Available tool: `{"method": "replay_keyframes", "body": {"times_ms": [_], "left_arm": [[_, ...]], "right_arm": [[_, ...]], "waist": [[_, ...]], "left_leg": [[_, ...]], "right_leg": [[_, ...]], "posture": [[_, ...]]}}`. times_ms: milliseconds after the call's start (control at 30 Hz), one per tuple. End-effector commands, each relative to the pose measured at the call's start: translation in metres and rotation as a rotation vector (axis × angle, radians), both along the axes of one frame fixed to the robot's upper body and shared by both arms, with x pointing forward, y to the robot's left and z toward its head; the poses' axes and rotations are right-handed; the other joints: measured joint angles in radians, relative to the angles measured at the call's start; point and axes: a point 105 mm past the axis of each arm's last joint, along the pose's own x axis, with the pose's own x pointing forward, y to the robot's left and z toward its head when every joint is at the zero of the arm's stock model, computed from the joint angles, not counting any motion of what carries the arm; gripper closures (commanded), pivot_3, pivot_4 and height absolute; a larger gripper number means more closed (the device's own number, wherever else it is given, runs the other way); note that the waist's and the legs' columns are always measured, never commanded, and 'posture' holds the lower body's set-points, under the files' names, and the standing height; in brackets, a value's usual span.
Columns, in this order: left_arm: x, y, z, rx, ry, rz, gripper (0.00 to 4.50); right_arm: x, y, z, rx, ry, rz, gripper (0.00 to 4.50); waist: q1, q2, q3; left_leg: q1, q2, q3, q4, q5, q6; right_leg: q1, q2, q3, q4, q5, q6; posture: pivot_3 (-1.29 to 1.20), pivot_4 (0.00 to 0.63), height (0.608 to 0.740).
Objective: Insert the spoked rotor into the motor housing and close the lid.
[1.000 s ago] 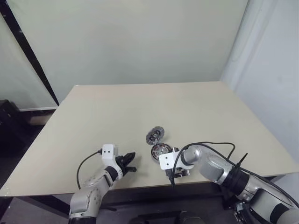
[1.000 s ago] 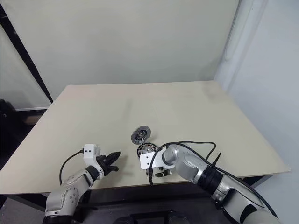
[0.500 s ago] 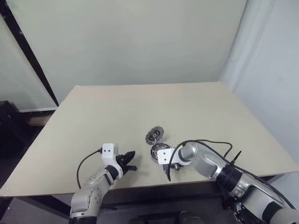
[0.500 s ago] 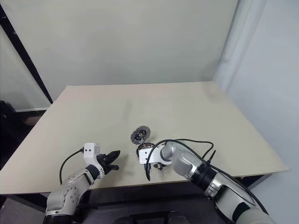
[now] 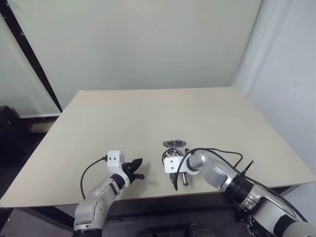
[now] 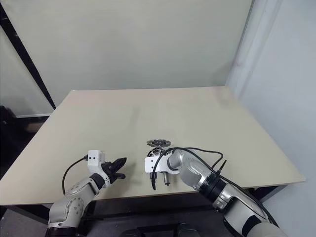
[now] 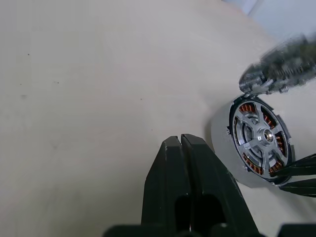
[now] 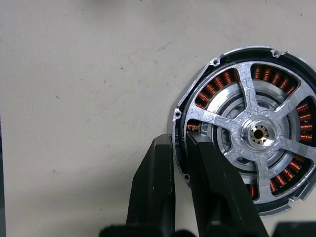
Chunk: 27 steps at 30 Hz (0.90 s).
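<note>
The motor housing [image 8: 220, 82], ringed with copper windings, lies on the table with the spoked rotor [image 8: 256, 133] seated inside it. My right gripper [image 8: 178, 140] is shut on the housing's near rim, one finger outside and one just inside. In the head view that gripper [image 5: 170, 159] sits at the housing's [image 5: 168, 153] front edge. The grey ribbed lid [image 5: 174, 144] stands tilted at the housing's far edge and looks blurred in the left wrist view [image 7: 279, 66]. My left gripper [image 5: 138, 169] is shut on nothing, a hand's width to the left of the housing, just above the table.
The beige table [image 5: 148, 113] stretches wide behind the parts. Its front edge runs close beneath both grippers. A black cable [image 5: 217, 150] loops over my right forearm. Pale walls stand behind and to the right.
My right gripper has gone from open to shut on the housing's rim. The lid, which showed its round face just beyond the housing, has shifted right and now stands tilted. The left arm has stayed still.
</note>
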Motion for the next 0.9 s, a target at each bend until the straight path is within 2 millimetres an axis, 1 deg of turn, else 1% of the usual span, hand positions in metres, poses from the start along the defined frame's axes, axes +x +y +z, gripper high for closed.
{"method": "replay_keyframes", "body": {"times_ms": [33, 167, 233, 367, 500, 567, 733, 900], "left_arm": [[0.007, -0.001, 0.018, 0.003, -0.076, 0.000, 4.50], [0.008, -0.002, 0.016, 0.006, -0.077, -0.002, 4.50], [0.009, -0.002, 0.016, 0.006, -0.080, -0.001, 4.50], [0.013, -0.002, 0.016, 0.013, -0.092, 0.006, 4.50], [0.016, 0.001, 0.016, 0.018, -0.098, 0.023, 4.50], [0.016, 0.003, 0.015, 0.029, -0.101, 0.024, 4.50], [0.016, 0.006, 0.014, 0.046, -0.103, 0.038, 4.50], [0.016, 0.006, 0.013, 0.050, -0.107, 0.041, 4.50]], "right_arm": [[-0.004, 0.010, 0.018, 0.110, 0.057, -0.068, 4.41], [-0.016, 0.020, 0.032, 0.207, 0.193, -0.184, 4.41], [-0.024, 0.024, 0.034, 0.226, 0.259, -0.234, 4.41], [-0.037, 0.032, 0.032, 0.263, 0.389, -0.378, 4.41], [-0.039, 0.041, 0.027, 0.308, 0.446, -0.536, 4.41], [-0.039, 0.049, 0.025, 0.345, 0.480, -0.629, 4.41], [-0.037, 0.063, 0.025, 0.407, 0.527, -0.770, 4.41], [-0.037, 0.072, 0.025, 0.436, 0.564, -0.847, 4.41]], "waist": [[0.000, 0.000, 0.000], [0.000, 0.000, 0.000], [0.001, 0.000, 0.000], [0.001, 0.000, 0.000], [0.000, 0.000, 0.000], [0.000, 0.000, 0.000], [-0.001, 0.000, 0.000], [0.001, 0.000, 0.000]], "left_leg": [[0.000, 0.000, 0.000, 0.000, 0.000, 0.000], [-0.002, 0.000, -0.001, -0.002, 0.000, 0.000], [-0.002, 0.000, -0.001, -0.002, 0.000, 0.000], [-0.002, 0.000, -0.001, -0.002, 0.000, -0.001], [-0.002, 0.000, -0.001, -0.002, 0.000, -0.001], [-0.002, 0.000, -0.001, -0.002, -0.001, -0.001], [-0.002, 0.000, -0.001, -0.003, -0.001, -0.002], [-0.002, 0.000, -0.001, -0.002, -0.001, -0.002]], "right_leg": [[0.000, 0.000, 0.000, 0.000, 0.000, 0.000], [-0.002, 0.000, 0.000, 0.000, 0.001, 0.002], [-0.003, 0.000, 0.000, 0.000, 0.001, 0.002], [-0.002, 0.000, -0.001, 0.000, 0.001, 0.002], [-0.002, 0.000, -0.001, 0.000, 0.001, 0.002], [-0.003, 0.000, -0.001, 0.000, 0.001, 0.002], [-0.003, 0.000, -0.001, 0.000, 0.001, 0.002], [-0.002, -0.001, -0.002, -0.001, 0.001, 0.001]], "posture": [[0.00, 0.000, 0.740], [0.00, 0.000, 0.740], [0.00, 0.000, 0.740], [0.00, 0.000, 0.740], [0.00, 0.000, 0.740], [0.00, 0.000, 0.740], [0.00, 0.000, 0.740], [0.00, 0.000, 0.740]]}}
